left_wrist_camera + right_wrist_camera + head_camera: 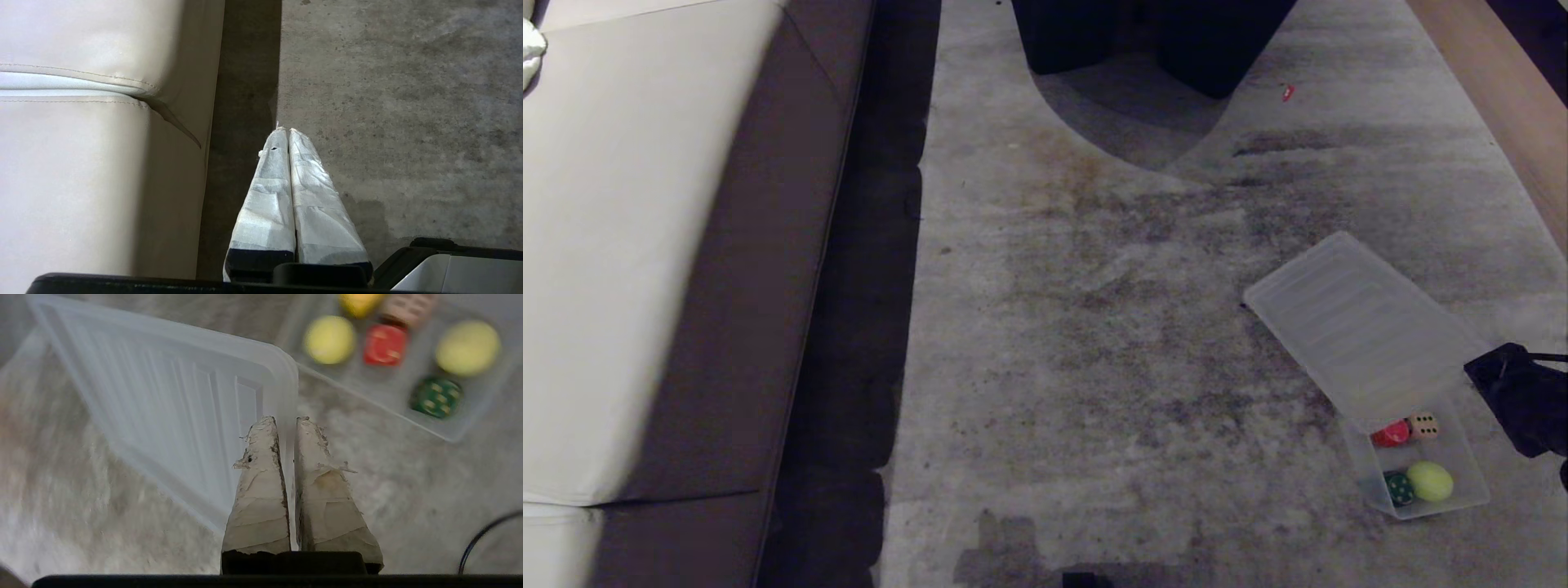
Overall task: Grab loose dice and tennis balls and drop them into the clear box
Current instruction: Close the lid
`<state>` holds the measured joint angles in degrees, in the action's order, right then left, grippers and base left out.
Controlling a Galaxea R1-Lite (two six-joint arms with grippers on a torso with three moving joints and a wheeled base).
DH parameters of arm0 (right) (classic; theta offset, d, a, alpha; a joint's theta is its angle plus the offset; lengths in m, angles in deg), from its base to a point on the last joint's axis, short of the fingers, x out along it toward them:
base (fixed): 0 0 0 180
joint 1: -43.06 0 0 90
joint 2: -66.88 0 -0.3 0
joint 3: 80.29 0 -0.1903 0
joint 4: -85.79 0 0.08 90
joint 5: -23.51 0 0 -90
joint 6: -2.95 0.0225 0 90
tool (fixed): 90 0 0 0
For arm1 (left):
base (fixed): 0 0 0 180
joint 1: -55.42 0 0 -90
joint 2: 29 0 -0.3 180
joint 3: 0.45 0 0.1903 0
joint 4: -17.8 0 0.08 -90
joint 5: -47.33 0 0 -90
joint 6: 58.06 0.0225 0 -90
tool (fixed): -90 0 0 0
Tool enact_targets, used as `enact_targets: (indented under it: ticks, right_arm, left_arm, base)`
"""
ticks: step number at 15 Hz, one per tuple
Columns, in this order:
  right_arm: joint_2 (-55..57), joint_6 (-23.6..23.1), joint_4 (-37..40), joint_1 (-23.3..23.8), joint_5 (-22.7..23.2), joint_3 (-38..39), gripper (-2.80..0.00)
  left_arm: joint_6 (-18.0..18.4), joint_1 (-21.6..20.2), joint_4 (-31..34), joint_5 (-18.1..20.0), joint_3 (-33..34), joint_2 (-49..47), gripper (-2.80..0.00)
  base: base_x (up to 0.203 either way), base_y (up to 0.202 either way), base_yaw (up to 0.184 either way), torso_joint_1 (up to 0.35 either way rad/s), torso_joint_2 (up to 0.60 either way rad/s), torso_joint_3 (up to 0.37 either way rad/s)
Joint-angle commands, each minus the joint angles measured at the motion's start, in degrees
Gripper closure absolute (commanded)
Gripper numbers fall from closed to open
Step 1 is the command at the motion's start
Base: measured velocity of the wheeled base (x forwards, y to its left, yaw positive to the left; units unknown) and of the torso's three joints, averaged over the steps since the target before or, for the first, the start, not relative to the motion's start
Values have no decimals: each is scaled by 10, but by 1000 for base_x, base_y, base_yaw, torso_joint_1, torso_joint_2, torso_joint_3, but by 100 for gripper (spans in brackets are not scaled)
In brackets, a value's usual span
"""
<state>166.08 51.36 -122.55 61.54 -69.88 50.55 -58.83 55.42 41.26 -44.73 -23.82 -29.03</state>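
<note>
Clear box (408, 412): on floor, holding four dice (385, 344) and two tennis balls (329, 339) | loose items: none seen | right tool (286, 420): closed, pinching lid (171, 408) edge | left tool (288, 131): closed, empty, parked | collecting apparently complete

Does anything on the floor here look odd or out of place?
Yes: the ribbed lid is held tilted by the right gripper, pinched at its edge and partly covering the clear box. The dice and tennis balls already lie in the box. Both grippers' fingers wear frayed tape; the carpet looks stained.
</note>
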Motion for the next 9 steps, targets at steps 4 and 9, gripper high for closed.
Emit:
enact_targets:
  ticks: [4, 9]
  right_arm:
    - [81, 18, -6, 111, 128, -7, 0]
    - [172, -40, -48, 214, 260, -17, 0]
  left_arm:
    - [0, 0, 0, 0, 1, -1, 0]
    - [0, 0, 0, 0, 1, -1, 0]
  base:
    - [0, 0, 0, 0, 0, 0]
    - [0, 0, 0, 0, 0, 0]
